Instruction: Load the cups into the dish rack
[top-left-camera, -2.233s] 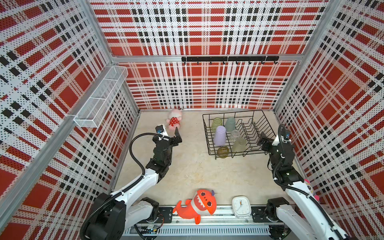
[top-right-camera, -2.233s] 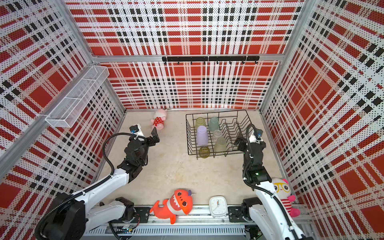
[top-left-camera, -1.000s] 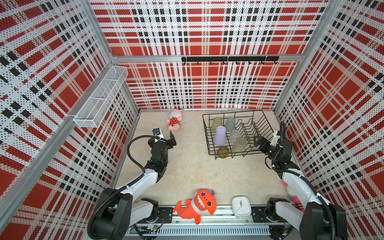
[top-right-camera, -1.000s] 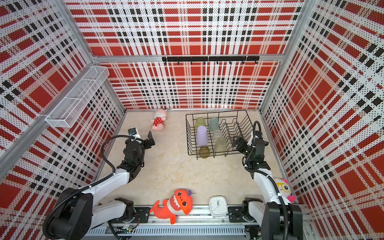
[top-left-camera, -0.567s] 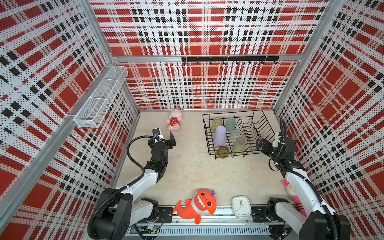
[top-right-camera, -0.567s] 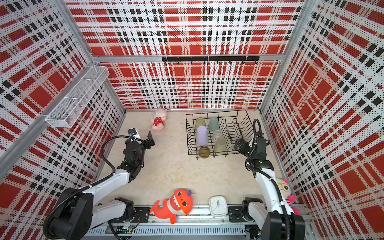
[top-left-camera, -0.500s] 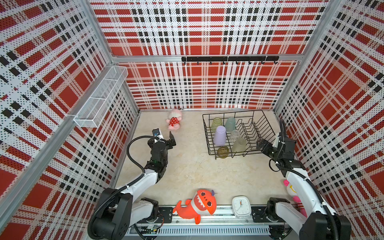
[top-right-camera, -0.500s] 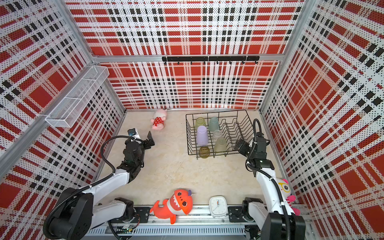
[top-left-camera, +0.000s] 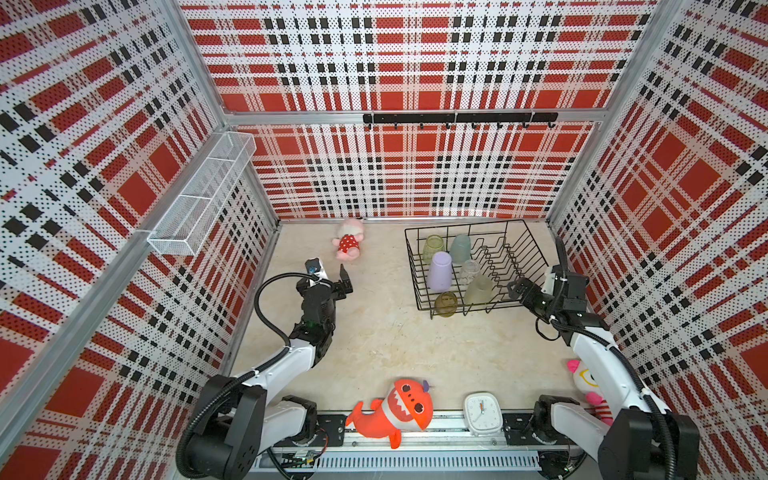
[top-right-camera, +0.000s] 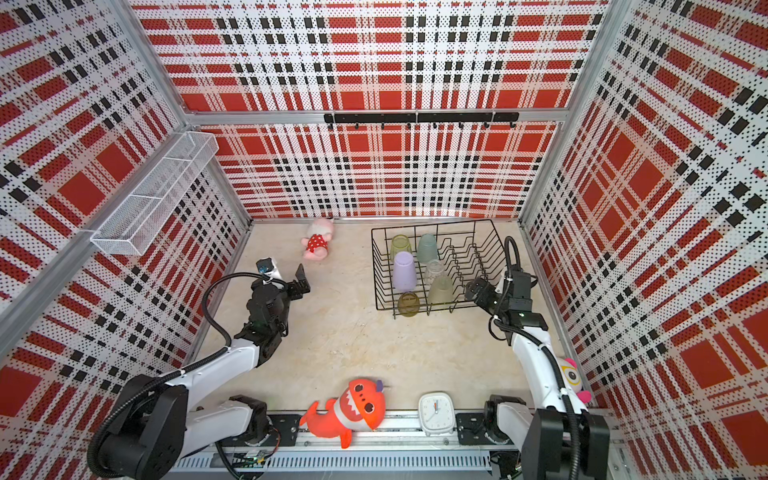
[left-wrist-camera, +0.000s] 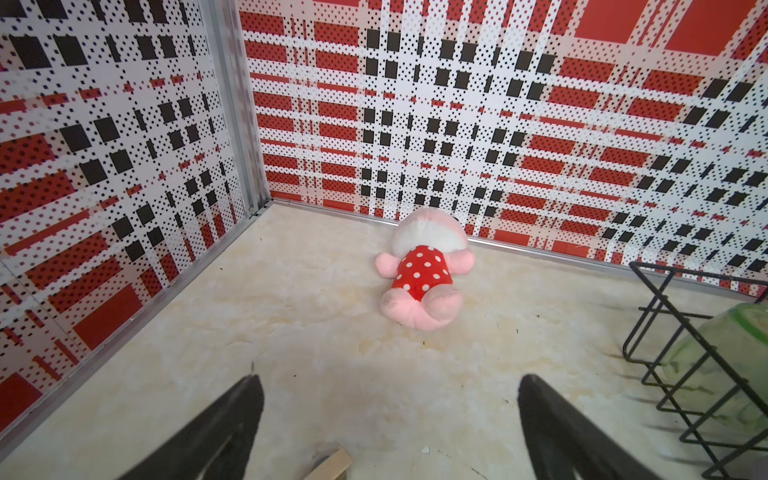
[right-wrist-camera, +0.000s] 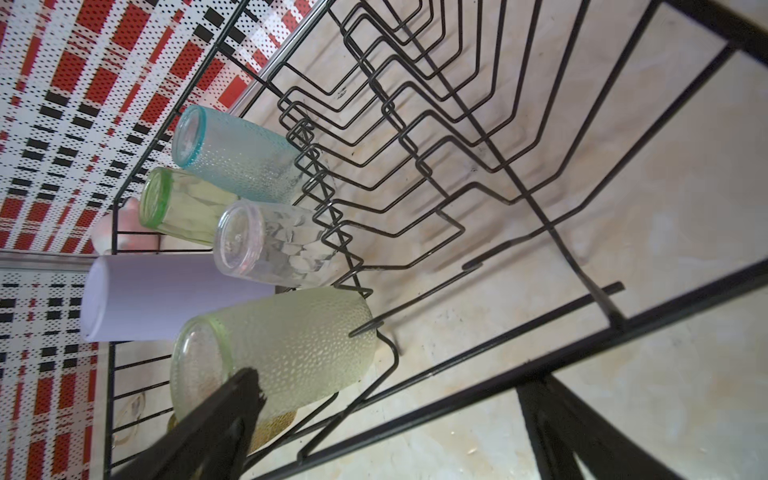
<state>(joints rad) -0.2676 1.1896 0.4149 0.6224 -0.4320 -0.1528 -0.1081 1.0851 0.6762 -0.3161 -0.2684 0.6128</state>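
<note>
All the cups I see stand upside down in the left part of the black wire dish rack (top-left-camera: 536, 254) (right-wrist-camera: 623, 328) at the back right. They are lilac (top-left-camera: 439, 271), pale teal (top-left-camera: 460, 248), green (top-left-camera: 433, 247), clear (top-left-camera: 469, 271), frosted yellow-green (top-left-camera: 478, 289) and amber (top-left-camera: 446, 304). My right gripper (top-left-camera: 515, 289) (right-wrist-camera: 392, 380) is open just outside the rack's near right corner. One finger lies across the frosted cup (right-wrist-camera: 291, 349) in the right wrist view. My left gripper (top-left-camera: 337, 282) (left-wrist-camera: 388, 399) hovers open over bare floor at the left, holding nothing.
A pink polka-dot doll (top-left-camera: 349, 245) lies near the back wall. An orange shark plush (top-left-camera: 399, 409), a white clock (top-left-camera: 482, 419) and a unicorn plush (top-left-camera: 588, 386) sit along the front. A white mesh basket (top-left-camera: 203, 195) hangs on the left wall.
Since the earliest frames both arms have sunk lower, the right one staying beside the rack. Over the last half second hardly anything but the right arm has moved.
</note>
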